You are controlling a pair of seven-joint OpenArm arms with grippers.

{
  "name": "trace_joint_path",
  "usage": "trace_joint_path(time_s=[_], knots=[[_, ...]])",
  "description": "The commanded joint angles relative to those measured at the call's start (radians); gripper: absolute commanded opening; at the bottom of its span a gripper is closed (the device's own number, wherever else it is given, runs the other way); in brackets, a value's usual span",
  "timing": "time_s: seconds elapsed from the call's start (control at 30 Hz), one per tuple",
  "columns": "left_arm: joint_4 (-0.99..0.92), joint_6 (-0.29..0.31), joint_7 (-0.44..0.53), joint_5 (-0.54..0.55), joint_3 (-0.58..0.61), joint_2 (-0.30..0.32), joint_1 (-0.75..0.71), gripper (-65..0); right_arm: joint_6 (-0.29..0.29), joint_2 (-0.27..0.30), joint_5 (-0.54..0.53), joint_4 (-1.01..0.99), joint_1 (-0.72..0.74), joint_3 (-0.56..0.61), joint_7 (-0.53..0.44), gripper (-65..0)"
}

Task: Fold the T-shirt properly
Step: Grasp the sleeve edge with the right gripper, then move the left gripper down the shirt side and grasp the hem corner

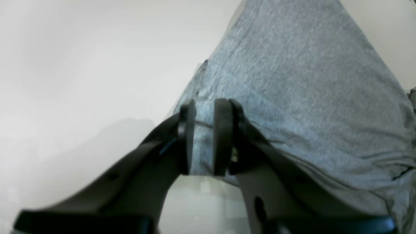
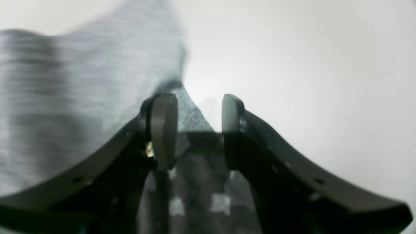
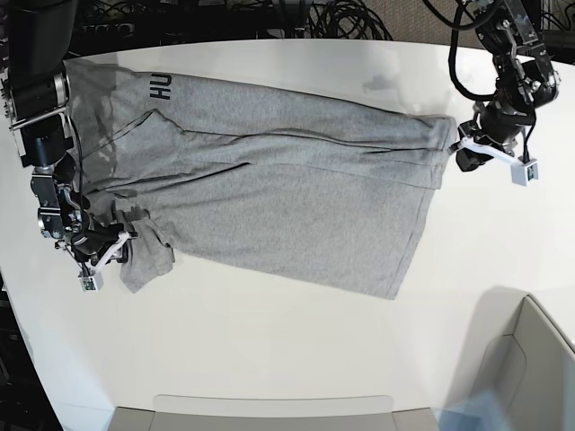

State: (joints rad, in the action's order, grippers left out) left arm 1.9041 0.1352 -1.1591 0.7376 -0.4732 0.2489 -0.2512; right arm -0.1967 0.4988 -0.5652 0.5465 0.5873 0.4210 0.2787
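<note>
The T-shirt (image 3: 269,189) is stretched lengthwise on the table (image 3: 269,341) between both pincers: hem end under the raised, empty left pincer (image 1: 204,138), the sleeve end (blurred) straddled by the right pincer (image 2: 200,130), jaws parted.

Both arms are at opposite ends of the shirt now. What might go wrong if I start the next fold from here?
The left gripper pinches only a narrow edge of the T-shirt, so it may slip out when pulled. The right gripper looks open, with cloth only loosely between its fingers, so a lift from that end might leave the sleeve behind. The fabric is already bunched and creased near the sleeve, so the fold could set unevenly.
</note>
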Motion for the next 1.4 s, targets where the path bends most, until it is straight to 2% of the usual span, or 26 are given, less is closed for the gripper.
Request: trace_joint_path(time_s=[0.0, 0.17, 0.3, 0.47, 0.53, 0.63, 0.73, 0.8, 0.9, 1.1, 1.27, 1.37], knots=[[0.016, 0.004, 0.009, 0.013, -0.005, 0.011, 0.006, -53.0, -0.013, -0.004, 0.006, -0.015, 0.018, 0.000, 0.031, -41.5], [-0.001, 0.005, 0.009, 0.012, -0.003, 0.013, 0.063, -52.8, -0.014, -0.022, 0.003, -0.018, -0.002, 0.008, 0.012, -41.5], [-0.139, 0.005, 0.037, 0.010, 0.058, 0.031, 0.211, -52.7, -0.016, -0.024, 0.004, -0.012, -0.022, 0.008, 0.012, -41.5], [-0.349, -0.003, 0.189, 0.009, 0.267, 0.108, 0.445, -47.0, -0.016, -0.013, 0.004, 0.025, -0.046, 0.002, 0.014, -41.6], [-0.460, -0.003, 0.230, 0.006, 0.336, 0.123, 0.548, -47.0, -0.014, 0.010, 0.001, 0.051, -0.063, 0.002, 0.014, -41.6], [-0.668, -0.003, 0.296, -0.088, 0.428, 0.123, 0.694, -47.0, -0.014, 0.019, 0.000, 0.065, -0.073, 0.000, 0.014, -41.6], [-0.901, -0.003, 0.410, -0.226, 0.540, 0.115, 0.807, -47.0, -0.014, 0.019, 0.000, 0.065, -0.073, 0.000, 0.014, -41.6], [-1.024, -0.003, 0.492, -0.269, 0.609, 0.100, 0.857, -47.0, -0.013, 0.019, 0.000, 0.065, -0.073, 0.000, 0.014, -41.6], [-1.135, -0.003, 0.561, -0.273, 0.669, 0.080, 0.904, -47.0, -0.013, 0.019, 0.000, 0.065, -0.073, 0.000, 0.012, -41.6], [-1.164, 0.002, 0.589, -0.273, 0.686, 0.039, 0.938, -46.6, -0.013, 0.019, 0.000, 0.065, -0.073, 0.000, 0.011, -41.6], [-1.368, -0.001, 0.707, -0.275, 0.766, -0.001, 1.019, -42.6, -0.013, 0.021, 0.000, 0.083, -0.074, 0.000, 0.014, -41.6], [-1.383, 0.001, 0.713, -0.275, 0.807, -0.026, 1.039, -42.4, -0.013, 0.021, 0.000, 0.091, -0.074, 0.000, 0.014, -41.6]])
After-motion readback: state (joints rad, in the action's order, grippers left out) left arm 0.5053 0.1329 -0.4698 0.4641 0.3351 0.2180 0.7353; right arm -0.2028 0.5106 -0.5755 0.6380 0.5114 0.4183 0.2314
